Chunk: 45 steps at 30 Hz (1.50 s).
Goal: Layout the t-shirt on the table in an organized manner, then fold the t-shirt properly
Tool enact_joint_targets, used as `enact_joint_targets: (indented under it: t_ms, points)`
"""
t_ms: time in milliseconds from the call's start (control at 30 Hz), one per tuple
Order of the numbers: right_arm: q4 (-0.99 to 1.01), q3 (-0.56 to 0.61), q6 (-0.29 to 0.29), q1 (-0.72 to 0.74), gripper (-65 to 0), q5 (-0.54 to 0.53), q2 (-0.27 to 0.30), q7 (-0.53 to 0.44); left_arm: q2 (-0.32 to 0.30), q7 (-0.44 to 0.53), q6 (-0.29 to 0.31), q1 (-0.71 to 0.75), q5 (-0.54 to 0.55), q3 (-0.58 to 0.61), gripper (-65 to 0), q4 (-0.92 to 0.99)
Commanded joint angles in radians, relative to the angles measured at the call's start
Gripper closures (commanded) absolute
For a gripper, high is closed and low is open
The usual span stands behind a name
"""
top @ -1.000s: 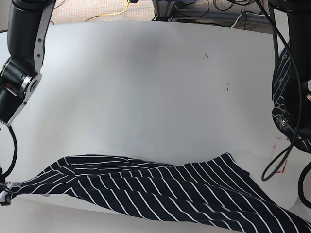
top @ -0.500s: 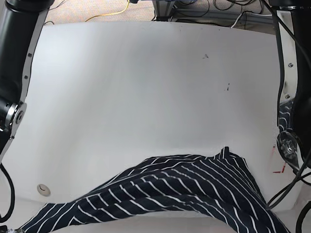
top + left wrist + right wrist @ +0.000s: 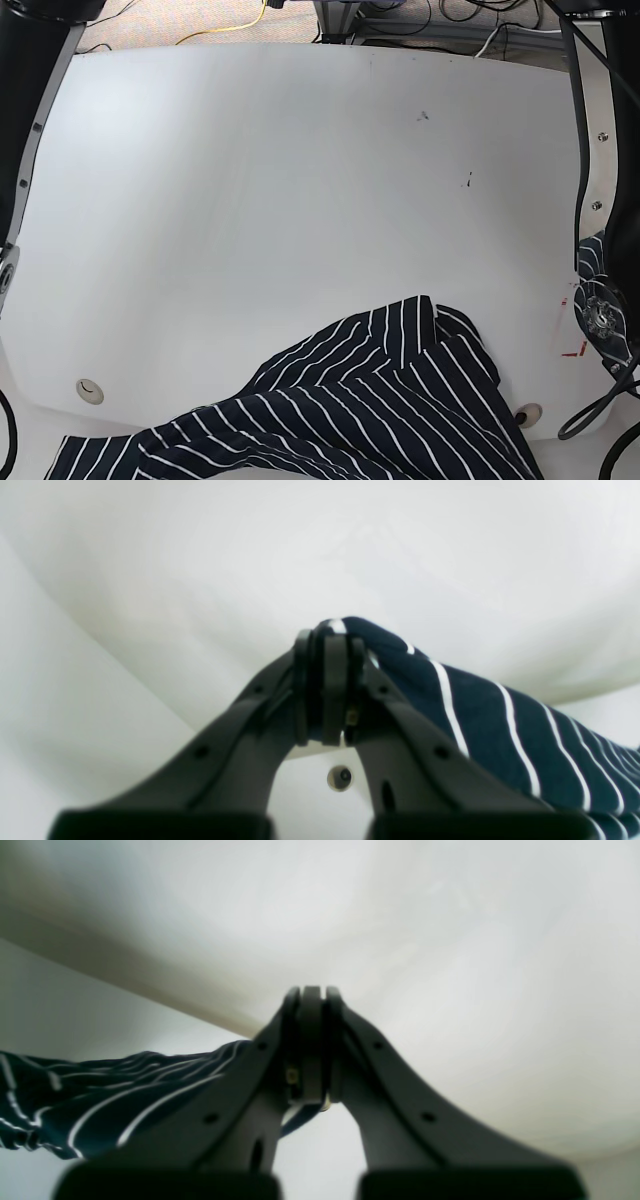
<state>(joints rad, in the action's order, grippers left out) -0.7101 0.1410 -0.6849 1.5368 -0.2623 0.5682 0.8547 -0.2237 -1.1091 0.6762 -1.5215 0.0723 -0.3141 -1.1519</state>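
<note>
The dark navy t-shirt [image 3: 380,400] with thin white stripes lies bunched at the near edge of the white table [image 3: 300,170] and rises to a peak right of centre. Its ends run off the bottom of the base view, where neither gripper shows. In the left wrist view my left gripper [image 3: 329,647] is shut on a fold of the t-shirt [image 3: 480,710], which stretches away to the right. In the right wrist view my right gripper [image 3: 310,1000] is shut, with a strip of the t-shirt [image 3: 115,1100] caught low between the fingers and trailing left.
Two round fittings [image 3: 90,390] [image 3: 527,412] sit near the table's front corners; one fitting [image 3: 340,778] shows under the left gripper. A red mark [image 3: 573,350] lies at the right edge. Arm links stand at the left [image 3: 25,120] and right [image 3: 600,200] sides. Cables run behind the table.
Both grippers have drawn the t-shirt toward the near edge and left the base view. The cloth has slid down the frame, and its far edge has bunched into a peak.
</note>
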Motion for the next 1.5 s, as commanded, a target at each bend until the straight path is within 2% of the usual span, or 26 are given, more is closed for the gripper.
enact_joint_targets:
  t_ms: [0, 167, 333, 500, 667, 767, 900, 1000, 1167, 1467]
  points:
    - [0.039, 0.021, 0.003, 0.022, 0.0, 0.004, 0.023, -0.039, -0.023, 0.045, -0.014, -0.039, 0.019, 0.002, 0.0, 0.042]
    - [0.062, 0.095, 0.003, 0.022, 0.0, 0.002, 0.039, -0.064, -0.024, 0.051, -0.016, -0.039, 0.016, 0.002, 0.0, 0.074]
    - [0.062, 0.091, 0.001, 0.022, 0.0, -0.002, 0.06, -0.055, -0.029, 0.063, -0.016, -0.039, 0.014, 0.002, 0.0, 0.076]
    - [0.062, 0.087, -0.005, 0.022, 0.0, -0.009, 0.077, -0.022, -0.061, 0.062, -0.016, -0.039, 0.016, 0.002, 0.0, 0.072]
    - [0.007, 0.006, -0.005, 0.022, 0.0, -0.009, 0.102, -0.008, -0.096, 0.054, -0.013, -0.039, 0.019, 0.002, 0.0, 0.02]
    - [-0.046, -0.047, -0.005, 0.012, 0.0, -0.009, 0.111, 0.022, -0.113, 0.002, -0.011, -0.039, 0.021, 0.002, 0.0, -0.038]
    - [-0.15, -0.114, -0.006, -0.1, 0.0, -0.009, 0.118, 0.047, -0.122, -0.053, -0.008, -0.03, 0.022, -0.001, 0.0, -0.133]
    - [-0.231, -0.159, -0.006, -0.204, 0.0, -0.009, 0.103, 0.08, -0.119, -0.078, 0.015, 0.066, 0.024, -0.001, 0.0, -0.219]
    - [-0.408, -0.269, 0.0, -0.382, 0.0, -0.007, 0.048, 0.137, -0.118, -0.088, 0.022, 0.223, 0.06, -0.001, 0.0, -0.369]
    - [-0.676, -0.386, 0.003, -0.637, 0.0, -0.007, -0.027, 0.211, -0.096, -0.141, 0.022, 0.43, 0.113, 0.0, 0.0, -0.543]
